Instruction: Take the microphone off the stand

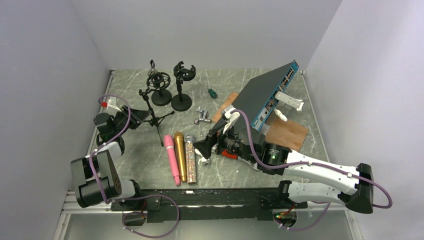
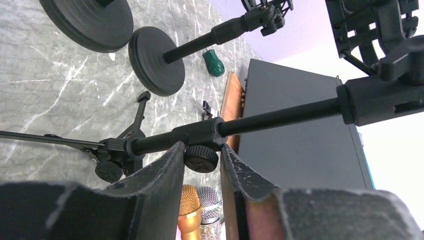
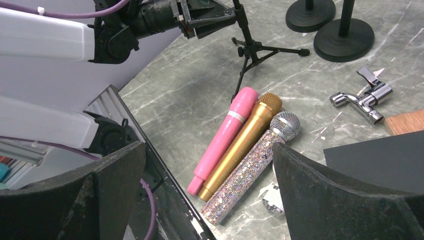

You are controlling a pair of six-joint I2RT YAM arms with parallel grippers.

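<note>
- The left pincer (image 2: 201, 150) stood partly closed astride the tightening knob (image 2: 201, 160) of the tripod stand (image 1: 151, 116). One finger was on each side of the knob, just under the pole (image 2: 280, 116). Whether the pads actually pressed the knob I cannot tell.
- Set partway up the stand, it looked meant to work that knob.
- The holder (image 2: 385, 97) at the pole's far end showed no microphone in it, as far as the views reached.
- The right pincer (image 3: 207, 150) was spread wide and held nothing. It hung over the microphones, probably kept free for the pulling hand's job.
- The pink microphone (image 3: 227, 135), gold microphone (image 3: 245, 140) and glitter microphone (image 3: 255, 165) lay side by side, touching, on the bench (image 1: 150, 160). They were near the tripod's feet, heads pointing away from the arm bases, so the removal looked already done.
- Behind the tripod stood two round-base stands (image 1: 181, 101), one bearing a shock mount (image 1: 159, 80), and neither visibly carried a microphone.
- Further right sat a faucet (image 1: 202, 117), a green screwdriver (image 1: 212, 93) and a network switch (image 1: 265, 97) tilted over a wooden board (image 1: 286, 132). They looked like clutter outside the job.
</note>
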